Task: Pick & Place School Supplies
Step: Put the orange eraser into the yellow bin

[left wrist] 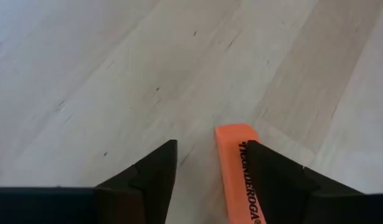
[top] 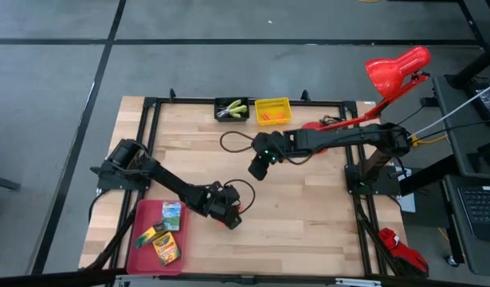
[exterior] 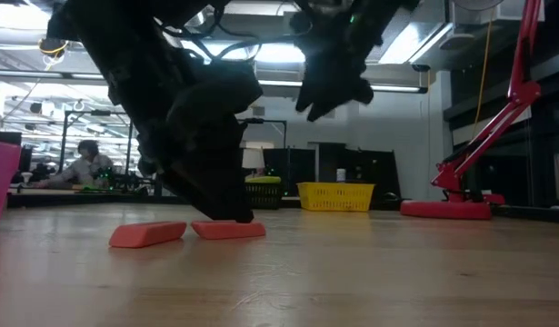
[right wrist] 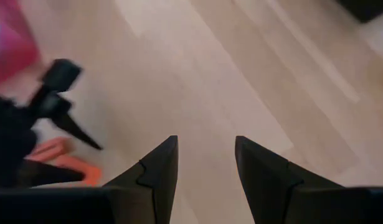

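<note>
- Left gripper [left wrist: 207, 180] low at the table [top: 308, 215], fingers apart around an orange piece [left wrist: 238, 168] lying flat beside the red tray [top: 141, 239].
- Right gripper [right wrist: 207, 180] raised above mid-table, fingers apart, empty.
- Crayon boxes [top: 166, 249] in the tray.

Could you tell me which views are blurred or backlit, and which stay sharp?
Low view: ceiling lights behind silhouette the left gripper over two orange erasers. Right wrist view: the left arm and erasers are soft. Left wrist view: the eraser's print reads crisply.

Only legible txt: black "TICONDEROGA", partly hidden, on orange eraser [left wrist: 236, 174]; other labels unreadable.
</note>
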Motion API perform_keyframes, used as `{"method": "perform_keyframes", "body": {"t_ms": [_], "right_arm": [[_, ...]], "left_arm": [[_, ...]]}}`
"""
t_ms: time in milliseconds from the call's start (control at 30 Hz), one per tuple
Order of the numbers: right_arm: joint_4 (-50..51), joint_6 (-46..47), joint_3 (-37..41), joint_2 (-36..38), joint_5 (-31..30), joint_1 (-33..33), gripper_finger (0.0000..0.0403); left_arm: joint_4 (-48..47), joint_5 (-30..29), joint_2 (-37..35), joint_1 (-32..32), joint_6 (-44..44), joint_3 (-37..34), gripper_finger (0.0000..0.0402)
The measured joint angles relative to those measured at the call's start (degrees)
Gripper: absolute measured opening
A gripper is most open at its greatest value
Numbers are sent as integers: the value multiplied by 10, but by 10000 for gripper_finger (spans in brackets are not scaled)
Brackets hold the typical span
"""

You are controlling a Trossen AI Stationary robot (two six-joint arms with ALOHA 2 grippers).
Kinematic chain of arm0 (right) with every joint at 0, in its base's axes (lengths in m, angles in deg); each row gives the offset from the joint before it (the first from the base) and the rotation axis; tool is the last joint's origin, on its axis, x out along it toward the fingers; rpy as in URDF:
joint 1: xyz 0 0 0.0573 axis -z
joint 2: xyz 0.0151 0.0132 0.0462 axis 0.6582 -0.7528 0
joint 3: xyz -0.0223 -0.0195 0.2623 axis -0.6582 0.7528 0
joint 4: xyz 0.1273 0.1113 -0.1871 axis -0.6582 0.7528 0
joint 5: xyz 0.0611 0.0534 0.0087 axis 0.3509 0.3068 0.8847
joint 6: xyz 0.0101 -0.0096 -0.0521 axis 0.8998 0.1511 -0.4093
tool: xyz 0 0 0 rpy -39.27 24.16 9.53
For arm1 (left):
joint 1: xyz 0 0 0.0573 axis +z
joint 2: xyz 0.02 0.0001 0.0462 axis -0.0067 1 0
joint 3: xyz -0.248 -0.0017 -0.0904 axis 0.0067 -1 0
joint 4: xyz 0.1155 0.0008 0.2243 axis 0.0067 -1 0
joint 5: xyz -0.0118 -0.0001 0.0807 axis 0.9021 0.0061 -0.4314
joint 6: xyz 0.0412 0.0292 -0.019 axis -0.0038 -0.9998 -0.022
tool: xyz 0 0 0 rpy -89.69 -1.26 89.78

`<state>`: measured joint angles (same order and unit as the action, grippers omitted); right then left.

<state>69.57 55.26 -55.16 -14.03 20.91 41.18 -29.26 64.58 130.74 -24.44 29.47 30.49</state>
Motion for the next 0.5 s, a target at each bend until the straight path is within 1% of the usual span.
{"method": "perform_keyframes", "body": {"t_ms": [200,300,400,500], "right_arm": [[-4,33,0,55,-48,-35,162],[-7,44,0,84,-64,-45,162],[-6,46,0,100,-76,-53,162],[-5,48,0,103,-80,-62,162]], "left_arm": [[5,-18,-19,-7,-28,-1,193],[-6,-9,-39,-9,-52,-4,194],[3,-5,-56,-11,-62,-3,195],[24,-20,-66,-18,-76,-3,196]]}}
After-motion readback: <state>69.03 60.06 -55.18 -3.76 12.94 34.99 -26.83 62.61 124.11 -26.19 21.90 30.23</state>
